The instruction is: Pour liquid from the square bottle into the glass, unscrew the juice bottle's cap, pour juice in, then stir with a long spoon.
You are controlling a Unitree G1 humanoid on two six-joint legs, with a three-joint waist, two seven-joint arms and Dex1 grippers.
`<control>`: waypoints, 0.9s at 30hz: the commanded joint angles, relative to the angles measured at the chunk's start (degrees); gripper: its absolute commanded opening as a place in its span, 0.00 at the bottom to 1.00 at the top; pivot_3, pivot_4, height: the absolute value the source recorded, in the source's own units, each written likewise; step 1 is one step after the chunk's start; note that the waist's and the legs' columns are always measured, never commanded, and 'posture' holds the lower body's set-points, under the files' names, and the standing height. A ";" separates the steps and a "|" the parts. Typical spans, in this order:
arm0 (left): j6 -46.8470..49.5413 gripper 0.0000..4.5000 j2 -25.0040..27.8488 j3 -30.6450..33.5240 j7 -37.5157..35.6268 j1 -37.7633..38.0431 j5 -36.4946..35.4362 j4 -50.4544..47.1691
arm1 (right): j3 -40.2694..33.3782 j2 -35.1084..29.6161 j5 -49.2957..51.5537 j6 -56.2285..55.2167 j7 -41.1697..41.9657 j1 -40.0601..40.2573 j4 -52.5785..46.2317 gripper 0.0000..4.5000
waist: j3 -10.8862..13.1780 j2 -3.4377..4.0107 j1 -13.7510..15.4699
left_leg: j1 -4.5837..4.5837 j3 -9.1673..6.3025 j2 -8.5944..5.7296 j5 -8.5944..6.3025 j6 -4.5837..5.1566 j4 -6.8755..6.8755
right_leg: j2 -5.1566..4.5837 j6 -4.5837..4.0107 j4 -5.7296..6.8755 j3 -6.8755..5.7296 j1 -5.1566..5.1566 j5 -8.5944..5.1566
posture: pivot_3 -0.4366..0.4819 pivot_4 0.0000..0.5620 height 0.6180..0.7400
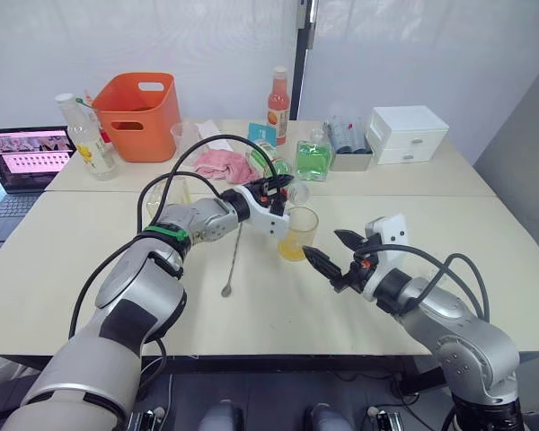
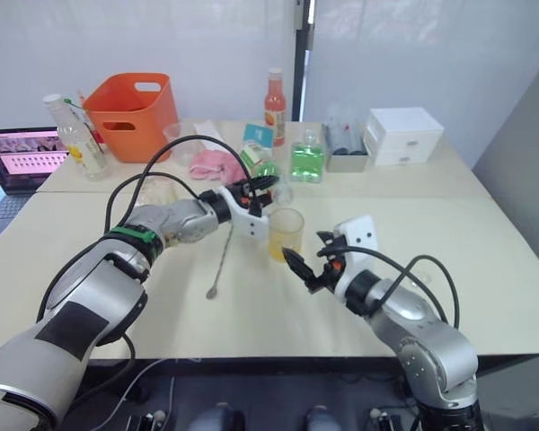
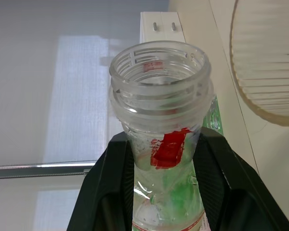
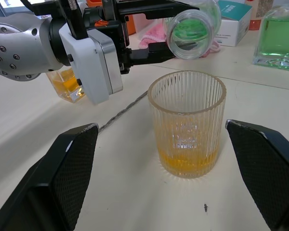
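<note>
Left hand (image 1: 277,190) grips the uncapped juice bottle (image 3: 166,159) — label unreadable; right hand (image 1: 334,254) released.

No words or numbers can be read anywhere. The juice bottle (image 3: 166,202) has a green and white label, and the teal box (image 4: 233,21) has white print, but the letters are too small to make out.
</note>
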 commanded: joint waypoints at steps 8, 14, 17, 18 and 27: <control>1.90 0.31 0.56 -2.47 6.63 -3.66 2.86 -0.70 | -0.86 0.00 1.18 0.40 -0.66 0.08 -2.56 0.99 | 0.00 0.00 -0.02 | 0.00 0.00 0.00 0.00 0.00 0.00 | 0.00 0.00 0.02 0.00 0.00 0.00 | 0.48 0.27 0.79; 2.72 0.31 0.61 -3.80 8.90 -4.08 4.33 -0.56 | -0.73 0.16 1.42 0.50 -0.89 0.09 -2.62 0.99 | 0.00 0.00 0.00 | 0.00 0.00 0.00 0.00 0.00 0.01 | 0.00 0.00 0.04 0.00 -0.01 0.00 | 0.48 0.27 0.79; 3.26 0.31 0.66 -4.72 10.40 -4.31 5.35 -0.65 | -0.74 0.16 1.55 0.56 -0.88 0.11 -2.67 0.99 | 0.00 0.00 0.00 | 0.00 0.00 0.00 0.00 0.00 0.02 | 0.00 0.00 0.05 0.00 -0.01 0.00 | 0.48 0.27 0.79; 3.54 0.31 0.68 -5.06 10.90 -4.42 5.76 -0.67 | -0.74 0.18 1.60 0.62 -0.92 0.08 -2.70 0.99 | 0.00 0.00 0.00 | 0.00 0.00 0.00 0.00 0.00 0.02 | 0.00 0.00 0.05 0.00 -0.01 0.00 | 0.48 0.27 0.79; 4.08 0.31 0.57 -5.46 11.86 -4.67 6.11 -0.30 | -1.02 0.35 1.72 1.24 -0.85 -0.13 -2.99 0.99 | 0.00 0.00 0.00 | 0.00 0.00 -0.01 0.00 0.00 0.03 | 0.00 0.00 0.08 0.00 -0.01 0.00 | 0.48 0.27 0.79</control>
